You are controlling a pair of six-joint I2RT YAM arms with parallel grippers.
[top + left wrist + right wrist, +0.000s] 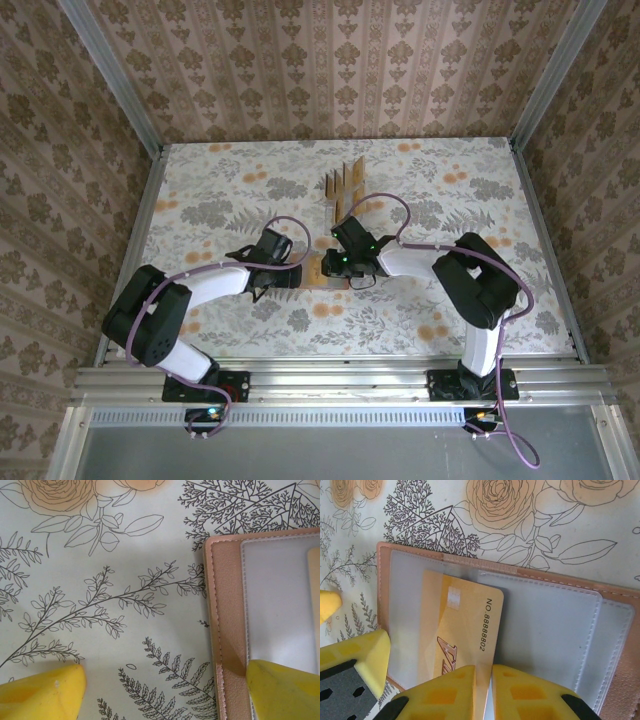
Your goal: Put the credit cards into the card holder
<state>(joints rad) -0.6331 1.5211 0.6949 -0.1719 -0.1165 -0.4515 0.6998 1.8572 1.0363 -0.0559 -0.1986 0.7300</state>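
Floral table (450, 190): right fingers (520, 695) over credit card (460, 625) partly inside card holder (545, 625); left fingers (40, 690) spread.

I work in a robot test cell, a lab rig rather than a home. Bare aluminium posts (112, 75) frame a small booth whose walls (330, 70) are papered in a brown damask pattern, like a backdrop. My left arm (200, 290) and right arm (470, 280) are bolted to a slotted aluminium rail (340, 382) at the near edge of the bench (230, 200), which wears a floral printed cover, and purple cables (285, 222) loop off the arms.
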